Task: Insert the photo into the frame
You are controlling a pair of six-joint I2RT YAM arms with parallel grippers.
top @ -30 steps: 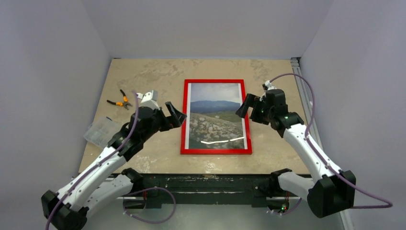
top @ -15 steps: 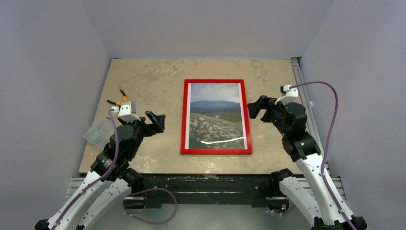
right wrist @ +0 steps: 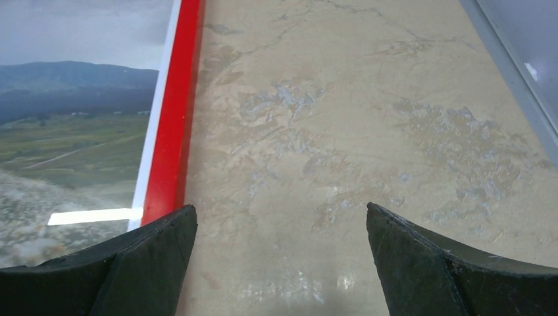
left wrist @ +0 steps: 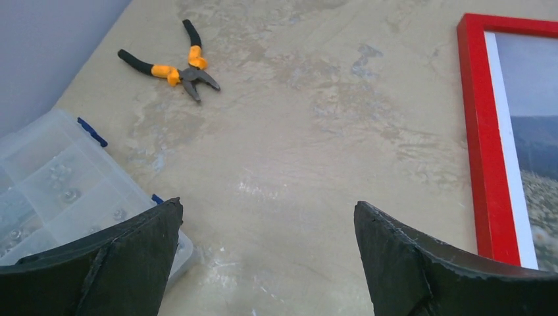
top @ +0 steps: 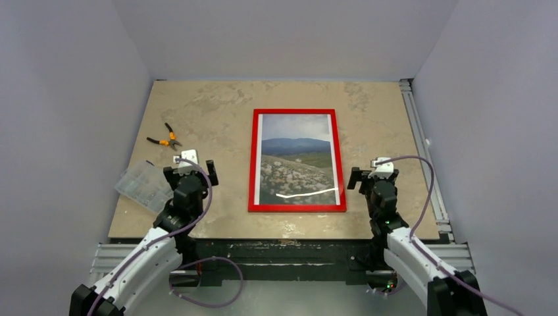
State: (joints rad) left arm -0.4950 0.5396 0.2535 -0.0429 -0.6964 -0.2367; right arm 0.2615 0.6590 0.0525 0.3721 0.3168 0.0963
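Observation:
The red frame lies flat, front up, in the middle of the table. The landscape photo shows inside it, behind the pane. The frame's left bar shows in the left wrist view and its right bar in the right wrist view, with the photo beside it. My left gripper is open and empty, left of the frame near the front edge; in the left wrist view only bare table lies between its jaws. My right gripper is open and empty, right of the frame; it also shows in the right wrist view.
Orange-handled pliers lie at the left, also in the left wrist view. A clear plastic parts box sits at the front left edge, close beside my left gripper. A metal rail runs along the table's right edge.
Both arms have drawn back from the frame's sides toward the near edge of the table and folded low. The frame and photo have not moved.

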